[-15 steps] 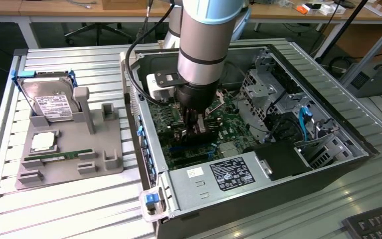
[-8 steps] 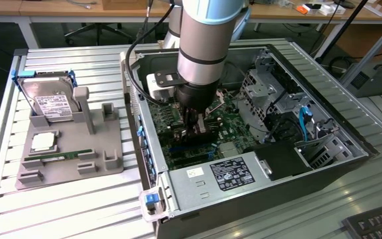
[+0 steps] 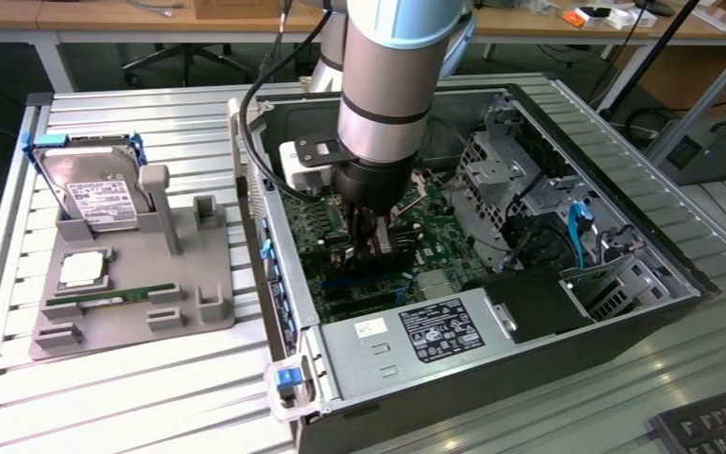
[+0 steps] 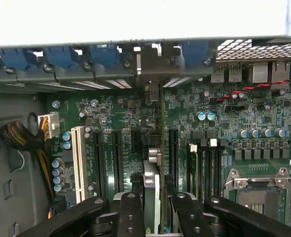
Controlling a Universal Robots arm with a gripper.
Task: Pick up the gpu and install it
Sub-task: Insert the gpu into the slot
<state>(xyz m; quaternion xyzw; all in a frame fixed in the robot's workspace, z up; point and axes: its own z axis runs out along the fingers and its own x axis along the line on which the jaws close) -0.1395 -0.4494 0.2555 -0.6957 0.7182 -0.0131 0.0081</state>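
Fixture w/ hard drive on bench, exterior view's left. Center: gripper inside PC case, fingers clamped on gpu, held edge-on just above mobo slots. Card looks light, stiff, fragile; grip by board edges, keep it square, no side load.

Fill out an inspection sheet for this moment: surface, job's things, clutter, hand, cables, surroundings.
Surface: slatted metal table.
Job's things: gpu edge-on between the hand's fingers, over the motherboard slots inside the open computer case.
Clutter: grey parts holder with hard drive, memory stick; keyboard.
Hand: hand shut on gpu, inside the case.
Cables: black cable along the arm; blue cable in case.
Surroundings: desks, chair base behind.
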